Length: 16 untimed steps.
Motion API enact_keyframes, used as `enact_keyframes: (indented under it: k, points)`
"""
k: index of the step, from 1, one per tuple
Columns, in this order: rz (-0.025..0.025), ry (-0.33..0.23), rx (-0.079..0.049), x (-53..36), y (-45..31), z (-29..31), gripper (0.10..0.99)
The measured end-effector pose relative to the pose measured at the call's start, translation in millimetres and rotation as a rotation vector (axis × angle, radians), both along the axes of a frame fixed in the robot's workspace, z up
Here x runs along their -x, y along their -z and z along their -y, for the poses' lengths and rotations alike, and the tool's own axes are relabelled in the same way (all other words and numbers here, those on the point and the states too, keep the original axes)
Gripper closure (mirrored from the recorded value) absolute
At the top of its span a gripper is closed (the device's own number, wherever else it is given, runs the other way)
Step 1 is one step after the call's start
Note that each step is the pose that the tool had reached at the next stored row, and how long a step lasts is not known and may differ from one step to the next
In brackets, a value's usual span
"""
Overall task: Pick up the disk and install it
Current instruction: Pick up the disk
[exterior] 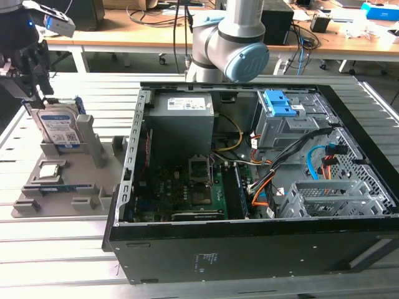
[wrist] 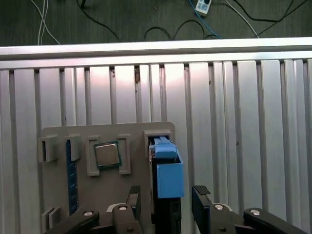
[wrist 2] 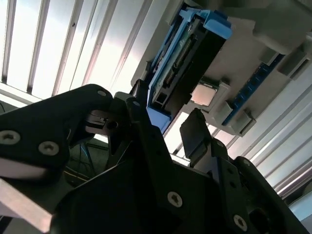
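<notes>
The disk (exterior: 59, 129) stands on edge in a slot of the grey holder (exterior: 93, 180) at the exterior view's left, its white-and-blue label facing the camera. In both wrist views I see it edge-on: the disk (wrist: 169, 173) shows a blue rail, and the disk (wrist 2: 185, 63) shows its dark connector edge. My gripper (exterior: 31, 93) hangs over the disk's upper far corner. The gripper (wrist: 167, 202) is open. One of its fingers (wrist: 201, 201) stands on each side of the disk, with a small gap on both sides. The gripper (wrist 2: 168, 119) straddles the disk's near end.
A small square processor chip (wrist: 107, 155) lies in the holder beside the disk. The open computer case (exterior: 249, 156) takes up the middle of the slatted metal table, with a grey power-supply box (exterior: 181, 118), a motherboard and a drive cage with a blue latch (exterior: 280, 103). The arm's base (exterior: 227, 43) stands behind the case.
</notes>
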State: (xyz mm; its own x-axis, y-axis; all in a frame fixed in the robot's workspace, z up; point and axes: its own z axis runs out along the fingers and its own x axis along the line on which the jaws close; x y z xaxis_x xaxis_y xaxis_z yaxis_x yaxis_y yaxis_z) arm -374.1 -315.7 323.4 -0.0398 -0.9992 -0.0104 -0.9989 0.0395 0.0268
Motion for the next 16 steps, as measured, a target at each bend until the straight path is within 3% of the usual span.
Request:
enact_keyframes:
  k: [2, 10, 16]
  points:
    - [-0.0043, -0.004, 0.001, -1.8, 10.7, -0.1, 0.545]
    - [-0.0061, -0.016, 0.001, -2.2, 30.6, 0.0, 0.545]
    - [-0.0059, -0.032, -0.016, -2.2, 39.5, -0.3, 0.545]
